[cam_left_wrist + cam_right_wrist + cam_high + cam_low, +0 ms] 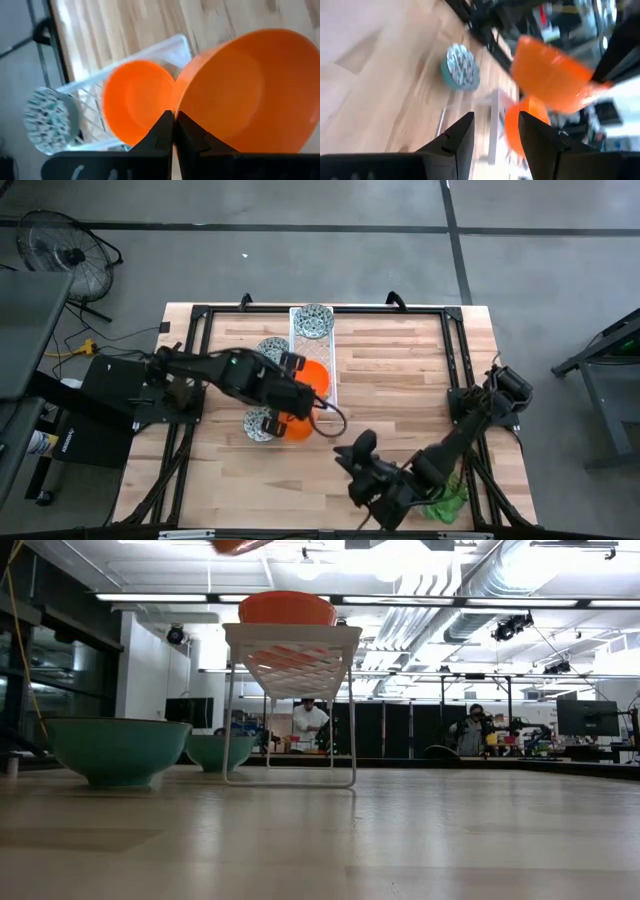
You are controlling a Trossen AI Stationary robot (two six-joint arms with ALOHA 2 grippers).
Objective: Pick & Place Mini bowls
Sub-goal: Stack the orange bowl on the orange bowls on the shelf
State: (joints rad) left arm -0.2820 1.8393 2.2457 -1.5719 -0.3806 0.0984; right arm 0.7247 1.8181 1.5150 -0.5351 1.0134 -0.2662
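A long white tray [328, 350] stands on thin legs [352, 730] at the table's middle. It carries a patterned mini bowl [313, 321] at its far end and an orange one [314, 374] nearer. Two more patterned bowls [272, 350] [259, 423] rest on their bases on the wood, left of the tray. My left gripper [292, 402] is shut on another orange mini bowl [298, 427], raised by the tray's near end; only its edge [240, 545] shows in the low view. My right gripper [352, 467] hovers open at the near middle and points at the bowls. My left gripper pinches the orange bowl's rim [179, 102] between its two shut fingers [162, 131], slanting down from the table's left. The bowl hangs clear of the table and the tray. It is tilted, with its mouth toward the wrist.
A green plant [447, 502] sits at the near right corner under my right arm. Black frame rails [455, 350] run along the table's sides. People [310, 725] stand in the room beyond. Bare wood [400, 370] lies right of the tray.
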